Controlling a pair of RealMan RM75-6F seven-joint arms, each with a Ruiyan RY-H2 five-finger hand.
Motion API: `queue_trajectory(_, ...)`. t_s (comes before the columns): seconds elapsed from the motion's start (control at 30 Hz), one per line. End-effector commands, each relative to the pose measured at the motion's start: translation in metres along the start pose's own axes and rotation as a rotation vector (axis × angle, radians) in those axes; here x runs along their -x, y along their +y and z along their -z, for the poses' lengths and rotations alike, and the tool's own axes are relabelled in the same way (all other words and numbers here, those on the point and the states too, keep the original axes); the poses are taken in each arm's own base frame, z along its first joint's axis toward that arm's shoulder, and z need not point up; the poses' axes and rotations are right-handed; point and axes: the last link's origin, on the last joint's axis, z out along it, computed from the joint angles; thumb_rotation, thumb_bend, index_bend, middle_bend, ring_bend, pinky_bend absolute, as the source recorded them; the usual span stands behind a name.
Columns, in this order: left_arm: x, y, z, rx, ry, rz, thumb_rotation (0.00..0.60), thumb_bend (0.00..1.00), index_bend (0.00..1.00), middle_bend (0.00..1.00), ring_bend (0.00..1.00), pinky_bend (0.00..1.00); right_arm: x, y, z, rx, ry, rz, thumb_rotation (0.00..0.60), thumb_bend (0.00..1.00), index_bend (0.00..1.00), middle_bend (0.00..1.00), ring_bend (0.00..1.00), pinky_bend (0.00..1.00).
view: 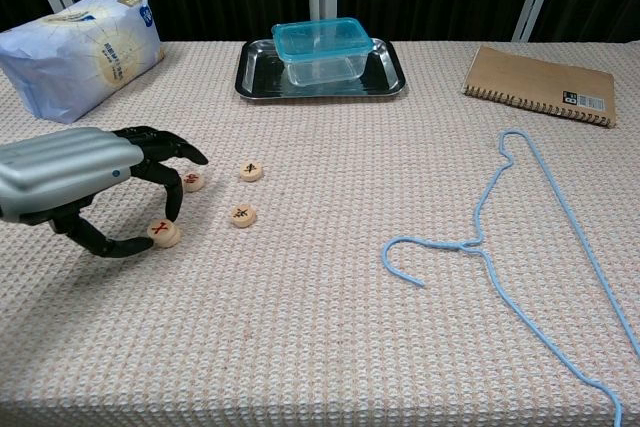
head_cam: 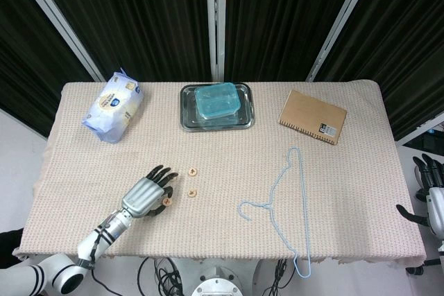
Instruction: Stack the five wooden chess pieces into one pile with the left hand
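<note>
My left hand (view: pixel 70 182) lies low over the near left of the table, also seen from above as the left hand (head_cam: pixel 146 195). Its thumb and a finger pinch a red-marked wooden chess piece (view: pixel 163 233), which rests on top of another piece. A third piece (view: pixel 192 180) sits just behind the fingers. Two more lie to the right: one piece (view: pixel 251 172) further back and one piece (view: pixel 242 214) nearer. In the head view I see these as one disc (head_cam: pixel 193 170) and another disc (head_cam: pixel 192 193). My right hand (head_cam: pixel 430 195) hangs off the table's right edge, fingers apart, holding nothing.
A blue-and-white bag (view: pixel 85 47) lies at the back left. A steel tray (view: pixel 385 82) carrying a teal-lidded box (view: pixel 320 47) stands at the back middle. A brown notebook (view: pixel 540 85) is at the back right, and a blue wire hanger (view: pixel 500 217) sprawls across the right side.
</note>
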Motion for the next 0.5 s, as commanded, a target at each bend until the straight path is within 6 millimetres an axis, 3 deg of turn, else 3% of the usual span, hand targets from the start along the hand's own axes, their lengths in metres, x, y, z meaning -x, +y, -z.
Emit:
queue_trajectory(0.03,-0.0001,0.0,0.0003,-0.002,0.003,0.003,0.6,0.31,0.48,0.09,0.0,0.0,-0.0001,-0.0001,-0.0002,0.001,-0.001,0.0,0.6,0.08,0.0,0.0,0.0,0.0)
queue_trajectory(0.5,0.001,0.0017,-0.0023,0.004,0.006,0.003,0.6,0.3,0.44,0.09,0.0,0.0,-0.0006,0.0001,-0.0003,0.004,-0.001,-0.003,0.6,0.08,0.0,0.0,0.0,0.0)
